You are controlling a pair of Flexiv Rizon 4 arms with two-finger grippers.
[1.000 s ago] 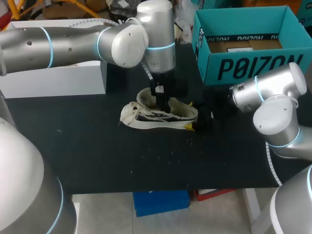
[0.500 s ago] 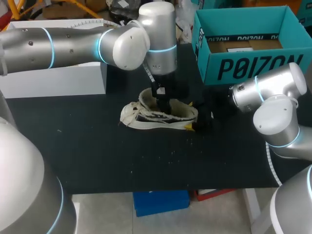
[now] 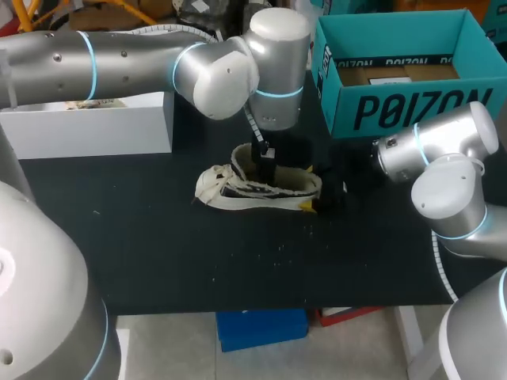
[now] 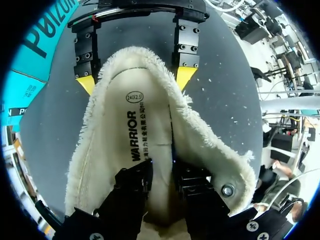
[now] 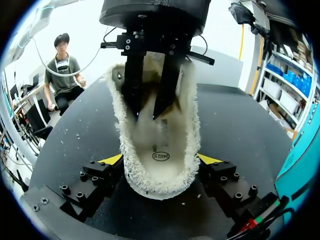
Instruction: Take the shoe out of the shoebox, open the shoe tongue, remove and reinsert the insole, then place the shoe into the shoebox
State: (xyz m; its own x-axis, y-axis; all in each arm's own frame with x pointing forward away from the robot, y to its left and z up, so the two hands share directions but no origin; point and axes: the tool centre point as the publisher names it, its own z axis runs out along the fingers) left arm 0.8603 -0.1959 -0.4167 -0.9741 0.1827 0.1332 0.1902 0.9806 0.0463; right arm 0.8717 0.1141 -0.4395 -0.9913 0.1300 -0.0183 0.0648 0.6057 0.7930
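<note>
Black table (image 3: 158, 237), teal shoebox (image 3: 396, 111) open at the far right. The shoe (image 3: 238, 190) is out of it, sitting sole-down mid-table, near and left of the box.

What matters here is that the shoe's long axis runs left to right, toe at the left, heel at the right. That points the heel straight at my right arm (image 3: 444, 158). The right gripper (image 4: 136, 80) is clamped on it, one yellow tip pressed into each side of the fuzzy heel collar. So the shoe is pinned from the heel end.

My left arm (image 3: 119, 55) reaches over from the left and drops nearly straight down. The left gripper (image 4: 161, 172) is inside the mouth of the shoe, down at the insole (image 4: 135, 130), toward the toe from the heel clamp. It doesn't have hold of the insole, because its fingers are part open in the left wrist view.

My guess is we're at the insole step, though pulling or refitting I couldn't say. The insole lies flat along that same left-right axis, its toe end hidden under the upper. If it's coming out, I'd say the pull should go up and back toward the heel, not straight up. The left arm is the one placed for that, and the right only needs to hold the heel.
</note>
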